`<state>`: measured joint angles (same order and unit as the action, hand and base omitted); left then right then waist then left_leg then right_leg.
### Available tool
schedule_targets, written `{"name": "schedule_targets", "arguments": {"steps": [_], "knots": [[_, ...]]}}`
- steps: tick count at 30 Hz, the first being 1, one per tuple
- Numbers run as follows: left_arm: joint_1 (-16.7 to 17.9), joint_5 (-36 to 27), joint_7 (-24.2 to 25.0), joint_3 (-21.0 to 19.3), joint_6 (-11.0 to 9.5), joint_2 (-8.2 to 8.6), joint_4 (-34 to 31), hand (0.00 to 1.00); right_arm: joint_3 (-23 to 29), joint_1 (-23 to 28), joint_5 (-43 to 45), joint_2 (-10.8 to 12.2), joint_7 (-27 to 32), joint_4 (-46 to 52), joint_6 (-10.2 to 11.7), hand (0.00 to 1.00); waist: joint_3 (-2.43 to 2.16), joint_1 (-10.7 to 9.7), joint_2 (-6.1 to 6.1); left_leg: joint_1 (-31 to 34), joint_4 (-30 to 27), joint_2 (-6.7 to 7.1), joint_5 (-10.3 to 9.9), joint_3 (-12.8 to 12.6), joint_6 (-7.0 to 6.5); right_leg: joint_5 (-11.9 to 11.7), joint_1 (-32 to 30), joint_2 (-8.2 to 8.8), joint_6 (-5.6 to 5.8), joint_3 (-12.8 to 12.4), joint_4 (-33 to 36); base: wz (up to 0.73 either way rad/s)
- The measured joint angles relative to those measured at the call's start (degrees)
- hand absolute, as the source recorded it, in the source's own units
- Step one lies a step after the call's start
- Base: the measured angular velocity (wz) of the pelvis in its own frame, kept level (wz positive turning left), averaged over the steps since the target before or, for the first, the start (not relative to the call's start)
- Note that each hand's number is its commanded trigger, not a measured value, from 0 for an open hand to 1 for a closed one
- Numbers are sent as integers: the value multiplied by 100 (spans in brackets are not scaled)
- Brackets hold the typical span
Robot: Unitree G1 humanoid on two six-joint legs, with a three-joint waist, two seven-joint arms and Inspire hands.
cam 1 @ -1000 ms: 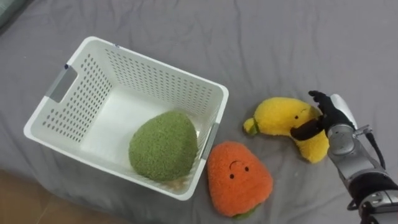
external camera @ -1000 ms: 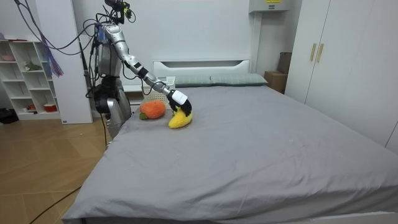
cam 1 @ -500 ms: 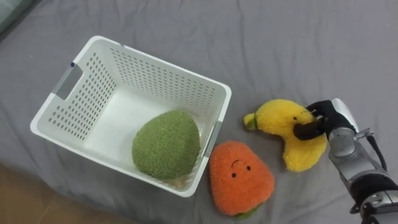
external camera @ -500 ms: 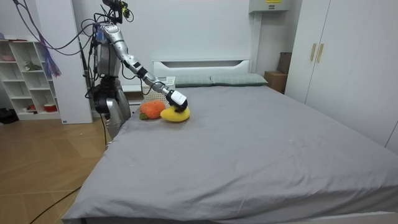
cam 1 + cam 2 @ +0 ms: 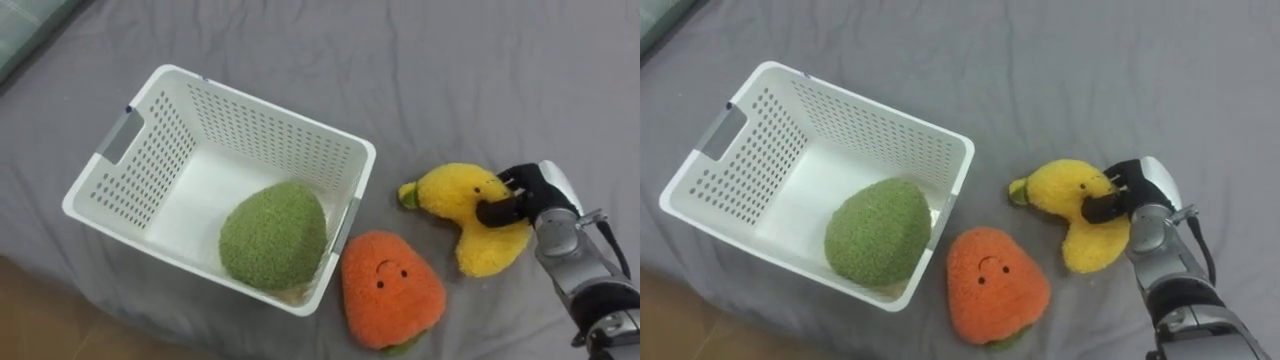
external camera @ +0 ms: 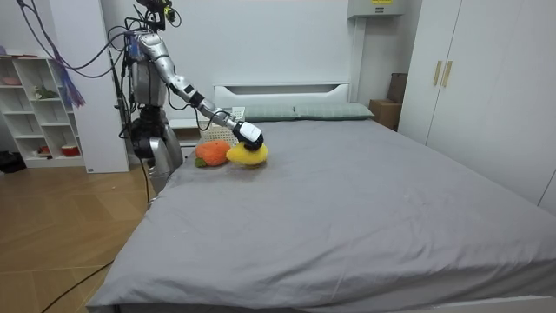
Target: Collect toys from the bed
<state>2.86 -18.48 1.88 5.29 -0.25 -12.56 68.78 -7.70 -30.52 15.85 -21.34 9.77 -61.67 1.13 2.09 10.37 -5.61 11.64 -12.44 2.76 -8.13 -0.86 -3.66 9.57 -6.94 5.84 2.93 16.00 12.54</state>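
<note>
- We note a white basket (image 5: 265,130) on the grey bed (image 5: 480,70), toward its left edge in the eye views, with the open top facing up.
- A green plush toy (image 5: 273,238) lies inside the basket, against its near right corner.
- An orange plush toy (image 5: 392,290) with a stitched face lies on the bed just outside that same corner, close to the basket wall.
- A yellow plush toy (image 5: 462,200), banana-shaped, lies on the bed right of the orange one, slightly apart from it.
- The right hand (image 5: 530,192) reaches in from the lower right. Its dark fingers (image 5: 495,210) are curled into the toy's bend and pinch it there, with the plush bulging on either side of them.
</note>
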Motion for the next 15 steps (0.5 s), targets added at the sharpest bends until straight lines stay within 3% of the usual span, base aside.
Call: {"name": "schedule_targets", "arguments": {"steps": [1, 5, 7, 11, 12, 13, 15], "knots": [[90, 22, 1, -64, 6, -1, -23, 0, 0, 30, 15, -3, -1, 349, -20, 100, -27, -50, 3, -93, 58, -6, -2, -25, 1, 0, 54, -2, 0, -7, 4, -8], [174, 125, 14, -293, 55, -6, -61, 0, -11, 121, -11, -225, 3, 1829, -120, 100, -48, -159, -7, -261, 106, -14, 2, -83, 4, 0, 185, -2, 0, -27, 0, -7], [235, 129, -11, -456, 64, -13, -69, 0, -31, 300, -14, -301, 13, 2830, -157, 100, -98, -179, -8, -498, 166, -10, 2, -84, 4, -1, 416, -3, 2, -21, -28, 0], [221, 258, -21, -516, 69, -7, -179, 0, -62, 313, 13, -274, -6, 3436, -176, 100, -147, -230, -5, -844, 244, 6, -2, -62, 1, -17, 805, -11, 26, 4, -194, 0], [219, 306, -21, -518, 76, 10, -216, 0, -61, 331, 43, -226, -22, 3549, -216, 100, -197, -233, -1, -907, 271, 5, -3, -50, 2, -16, 855, -11, 26, 1, -193, 0], [216, 364, -20, -519, 110, 33, -289, 0, -61, 366, 56, -207, -74, 3697, -251, 100, -213, -231, 9, -956, 274, 6, -3, -49, 2, -16, 905, -11, 26, -5, -192, 0], [210, 504, -10, -519, 130, 53, -375, 0, -61, 492, 55, -206, -105, 3997, -260, 100, -229, -223, 15, -998, 273, 7, -1, -51, 1, -17, 945, -11, 26, -11, -191, 0]]}}
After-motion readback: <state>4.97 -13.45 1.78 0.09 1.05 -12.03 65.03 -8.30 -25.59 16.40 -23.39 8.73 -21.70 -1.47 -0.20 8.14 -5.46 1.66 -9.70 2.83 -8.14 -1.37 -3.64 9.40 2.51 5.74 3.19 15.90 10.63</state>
